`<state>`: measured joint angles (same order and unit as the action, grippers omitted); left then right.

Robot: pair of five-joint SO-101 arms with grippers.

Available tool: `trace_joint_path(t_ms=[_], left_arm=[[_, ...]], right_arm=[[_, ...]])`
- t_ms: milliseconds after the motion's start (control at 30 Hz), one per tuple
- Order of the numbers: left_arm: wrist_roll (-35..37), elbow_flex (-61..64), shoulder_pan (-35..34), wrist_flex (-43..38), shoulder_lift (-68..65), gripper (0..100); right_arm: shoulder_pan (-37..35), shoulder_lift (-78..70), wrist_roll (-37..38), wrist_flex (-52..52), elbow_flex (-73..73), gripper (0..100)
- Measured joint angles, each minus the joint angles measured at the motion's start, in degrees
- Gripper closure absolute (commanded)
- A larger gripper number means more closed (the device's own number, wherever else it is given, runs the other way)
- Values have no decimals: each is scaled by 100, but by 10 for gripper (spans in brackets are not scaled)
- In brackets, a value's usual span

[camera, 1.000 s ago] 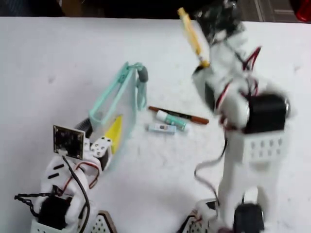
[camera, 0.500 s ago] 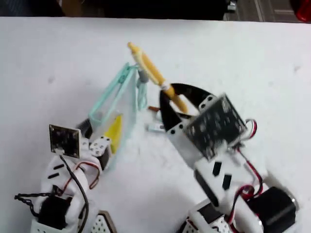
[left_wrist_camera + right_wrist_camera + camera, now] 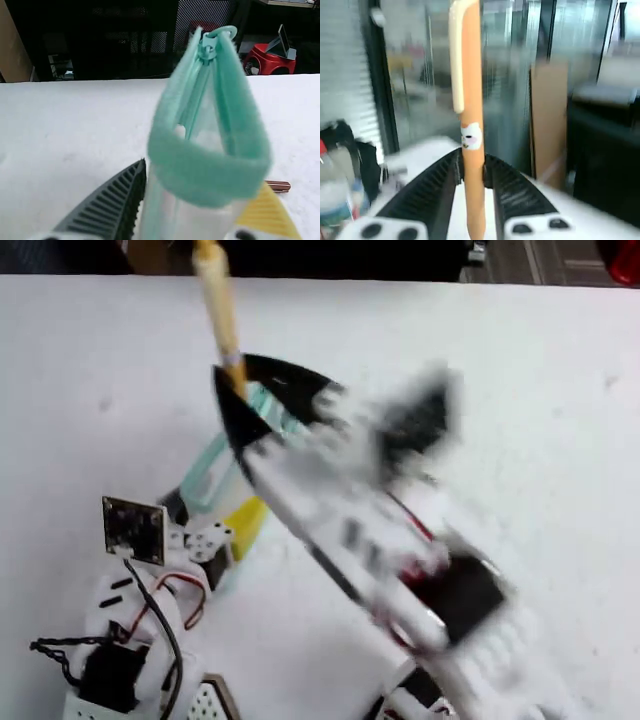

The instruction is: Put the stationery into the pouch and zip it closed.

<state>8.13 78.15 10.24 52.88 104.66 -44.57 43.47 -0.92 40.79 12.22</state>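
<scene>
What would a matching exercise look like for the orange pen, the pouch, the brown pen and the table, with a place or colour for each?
Things:
1. orange pen
2. pouch
3. brown pen
4. table

Place or colour:
A. white
B. clamped in the right tool
C. lying on the table
D. gripped by the left tool

Pairs: 1-B, 2-D, 3-C, 4-A.

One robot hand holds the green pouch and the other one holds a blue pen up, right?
Almost. The pen is orange, not blue, as the right wrist view shows. The rest is right: the right gripper is shut on the pen, and the left gripper holds the green pouch.
</scene>
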Motion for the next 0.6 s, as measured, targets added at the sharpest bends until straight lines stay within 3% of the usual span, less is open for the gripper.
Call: trace_joint_path(t_ms=[233,600], left_arm=[[0,0,0,0,0,712],[0,0,0,0,0,713]], right_arm=[[-18,-791,-79,202,9,982],[-18,-826,-79,1187,9,982]])
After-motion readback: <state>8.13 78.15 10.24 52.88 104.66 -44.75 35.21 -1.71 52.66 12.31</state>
